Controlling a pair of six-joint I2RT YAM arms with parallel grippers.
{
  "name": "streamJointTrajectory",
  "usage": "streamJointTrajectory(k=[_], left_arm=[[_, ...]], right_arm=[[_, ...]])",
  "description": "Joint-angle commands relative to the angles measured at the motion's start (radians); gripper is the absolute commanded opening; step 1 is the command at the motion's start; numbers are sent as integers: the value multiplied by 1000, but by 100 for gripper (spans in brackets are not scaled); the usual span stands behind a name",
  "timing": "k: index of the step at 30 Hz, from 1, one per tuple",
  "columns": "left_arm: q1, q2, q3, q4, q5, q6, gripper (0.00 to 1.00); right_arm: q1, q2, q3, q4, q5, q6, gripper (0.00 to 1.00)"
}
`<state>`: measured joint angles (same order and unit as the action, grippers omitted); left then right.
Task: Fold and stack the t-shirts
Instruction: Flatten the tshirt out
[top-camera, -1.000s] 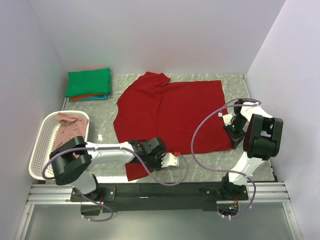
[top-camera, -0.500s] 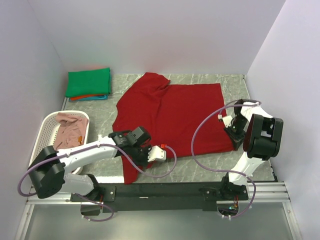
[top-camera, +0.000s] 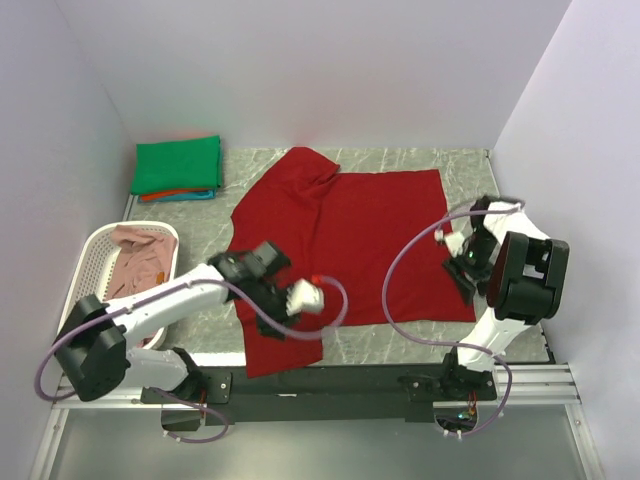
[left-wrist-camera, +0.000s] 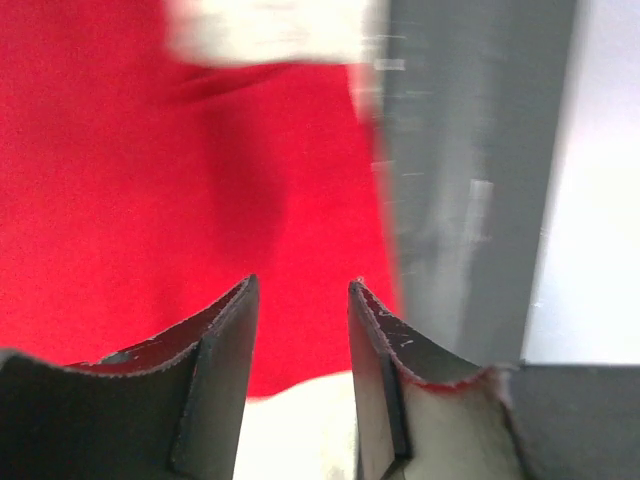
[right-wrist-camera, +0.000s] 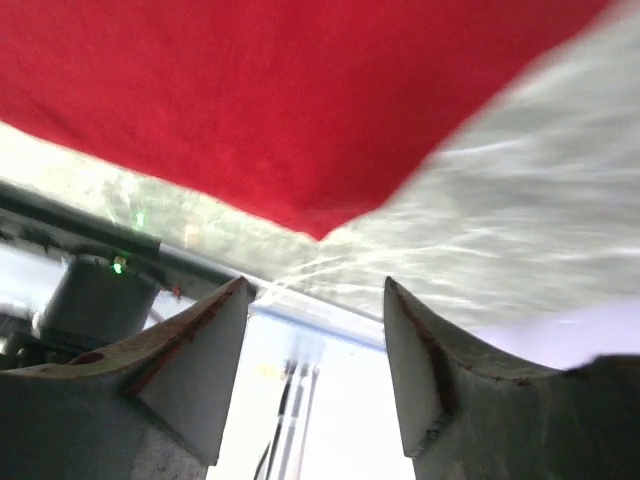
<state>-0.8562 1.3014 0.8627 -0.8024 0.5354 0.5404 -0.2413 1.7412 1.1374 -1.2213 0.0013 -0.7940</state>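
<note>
Top view: red shirt (top-camera: 345, 245) lies spread over the middle of the table (top-camera: 400, 163). One sleeve is bunched at the far edge. Its near-left part reaches the near edge of the table.

Left gripper (top-camera: 300, 297) sits over the near-left part of the red shirt. Left wrist view: fingers (left-wrist-camera: 225, 340) parted, nothing between them. Left gripper (left-wrist-camera: 302, 285) is released and holds no cloth. Red shirt (left-wrist-camera: 120, 200) fills most of this view; picture blurred. A grey strip runs down the right side, and I cannot tell what it is.

Right gripper (top-camera: 462, 268) sits at the near-right corner of the red shirt, just off its edge. Right wrist view: fingers (right-wrist-camera: 195, 345) wide apart, gap empty. Right gripper (right-wrist-camera: 315, 290) is released. A corner of the red shirt (right-wrist-camera: 250, 100) lies flat on the table (right-wrist-camera: 520, 200), apart from both fingers.

Far-left corner of the table: folded stack, green shirt (top-camera: 178, 165) on top. The edges of an orange-red shirt (top-camera: 158, 193) and a teal shirt (top-camera: 198, 196) show beneath it. The stack is well apart from the red shirt.

Left edge: white basket (top-camera: 85, 255) with a crumpled pink shirt (top-camera: 140, 265) inside.
</note>
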Motion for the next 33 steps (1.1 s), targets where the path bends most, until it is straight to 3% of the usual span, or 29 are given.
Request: streamJointTrajectory(k=[1,6,14,23,29,33], left_arm=[[143,-8,65,-46,-12,47,45],[336,116,94,46,-87,6,43],[505,292,125,147,-216,-94,41],[526,311,-22,68,-238,-40,31],[525,184,-91,-90,-195,30,25],[526,142,30,-179,-144,88,29]], right_arm=[[3,-19,159,-31,-111,50,61],[81,66,252,55,-130,160,41],[201,150,136,212,-32,233,35],[237,71,-88,281,109,174,34],[274,-54,-212,192,77,92,34],[217,-69,-56,109,-23,84,36]])
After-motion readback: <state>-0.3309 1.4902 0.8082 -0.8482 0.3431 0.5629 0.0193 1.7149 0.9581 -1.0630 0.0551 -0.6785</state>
